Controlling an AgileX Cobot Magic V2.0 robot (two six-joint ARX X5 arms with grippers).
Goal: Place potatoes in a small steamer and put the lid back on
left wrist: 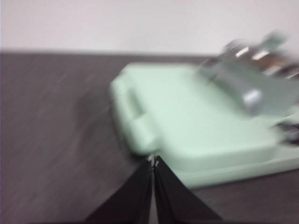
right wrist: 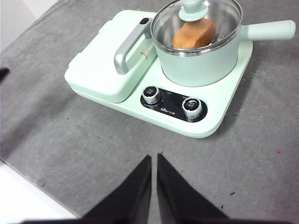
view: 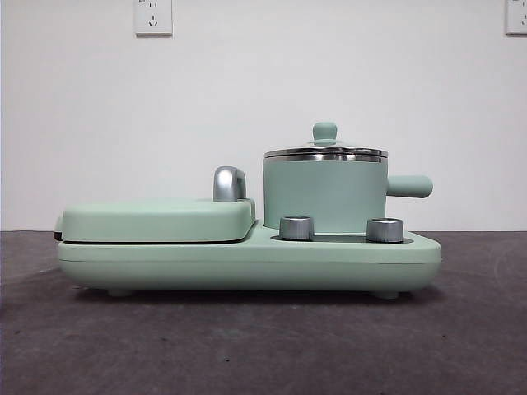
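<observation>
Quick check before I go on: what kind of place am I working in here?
Probably a lab or test bench, not a real kitchen: a bare dark table, a plain white wall with sockets, and only a mint-green cooker with its small steamer.

1 potato [right wrist: 194, 33], inside steamer; 1 small steamer [view: 324, 193]; 1 glass lid [view: 325, 151] on it; 1 griddle cover [view: 156, 219] at steamer's 9 o'clock, 1 chrome handle [view: 230, 183]; 2 knobs [view: 296, 228] on base; 2 wall sockets [view: 153, 16].
</observation>
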